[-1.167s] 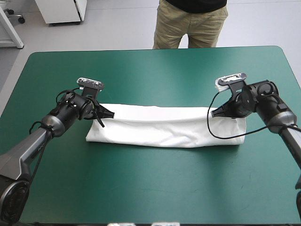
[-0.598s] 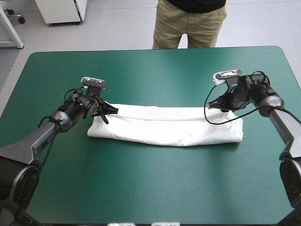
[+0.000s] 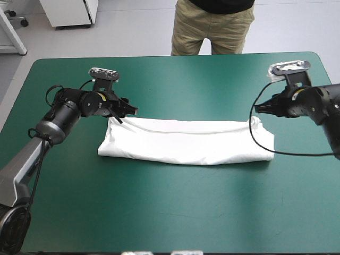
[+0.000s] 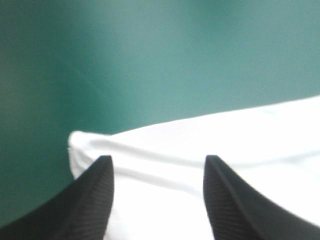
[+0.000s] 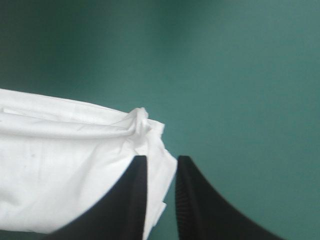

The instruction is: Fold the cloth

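High view: the white T-shirt (image 3: 186, 144) is folded into one long narrow band, lying flat across the middle of the teal-green table cover (image 3: 170, 212) and running side to side. The left gripper (image 3: 133, 110) sits at the band's far edge close to its left end. The right gripper (image 3: 257, 108) is just off the far right corner, where the cloth has a small pucker (image 3: 256, 121) sticking up.

Left wrist view is pretty clear: the left gripper (image 4: 157, 162) has its black fingers (image 4: 95, 200) spread well apart. The shirt's end lies under and between them, nothing pinched, and its rounded corner is a bit ahead with bare cover beyond.

In the right wrist view the right gripper (image 5: 161, 159) has its fingers (image 5: 125, 200) nearly together, with only a thin slit between them and no cloth clamped as far as I can see. The shirt's end lies beside and under one finger, plain cover under the other, and the pucker (image 5: 140, 116) is just ahead.
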Controlling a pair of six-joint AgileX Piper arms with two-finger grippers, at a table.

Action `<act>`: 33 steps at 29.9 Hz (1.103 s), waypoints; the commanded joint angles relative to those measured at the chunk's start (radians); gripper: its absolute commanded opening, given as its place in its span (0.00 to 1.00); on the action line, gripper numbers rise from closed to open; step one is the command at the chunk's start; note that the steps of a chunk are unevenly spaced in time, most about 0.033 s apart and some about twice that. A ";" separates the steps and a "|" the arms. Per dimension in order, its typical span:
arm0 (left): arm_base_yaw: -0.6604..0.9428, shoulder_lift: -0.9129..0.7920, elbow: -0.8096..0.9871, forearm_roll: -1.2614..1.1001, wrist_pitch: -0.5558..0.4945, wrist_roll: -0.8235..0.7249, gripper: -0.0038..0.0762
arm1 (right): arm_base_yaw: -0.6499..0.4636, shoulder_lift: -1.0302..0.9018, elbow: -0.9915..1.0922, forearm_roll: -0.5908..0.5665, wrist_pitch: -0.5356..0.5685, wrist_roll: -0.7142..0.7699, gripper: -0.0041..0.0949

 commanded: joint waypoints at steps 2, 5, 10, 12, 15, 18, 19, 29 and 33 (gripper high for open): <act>-0.020 -0.067 -0.033 -0.048 0.005 0.061 0.29 | -0.011 -0.164 0.001 -0.130 -0.019 0.061 0.02; -0.027 -0.070 -0.033 -0.090 0.027 0.077 0.04 | -0.011 -0.233 0.026 -0.155 0.002 0.083 0.02; -0.063 -0.057 -0.033 -0.341 0.055 0.264 0.04 | -0.011 -0.319 0.110 -0.157 0.017 0.105 0.02; -0.077 -0.038 -0.033 -0.415 0.055 0.303 0.04 | -0.011 -0.334 0.165 -0.157 0.019 0.116 0.02; -0.103 0.012 -0.033 -0.472 0.055 0.330 0.04 | -0.011 -0.336 0.264 -0.149 -0.003 0.131 0.02; -0.135 0.069 -0.033 -0.482 0.041 0.330 0.04 | -0.011 -0.336 0.352 -0.147 -0.069 0.150 0.02; -0.144 0.086 -0.033 -0.482 0.029 0.330 0.04 | -0.011 -0.336 0.372 -0.147 -0.090 0.166 0.02; -0.205 0.266 -0.033 -0.523 -0.043 0.330 0.04 | -0.265 -0.241 0.457 0.215 -0.215 -0.035 0.02; -0.205 0.299 -0.033 -0.525 -0.048 0.330 0.04 | -0.360 -0.161 0.457 0.511 -0.174 -0.448 0.02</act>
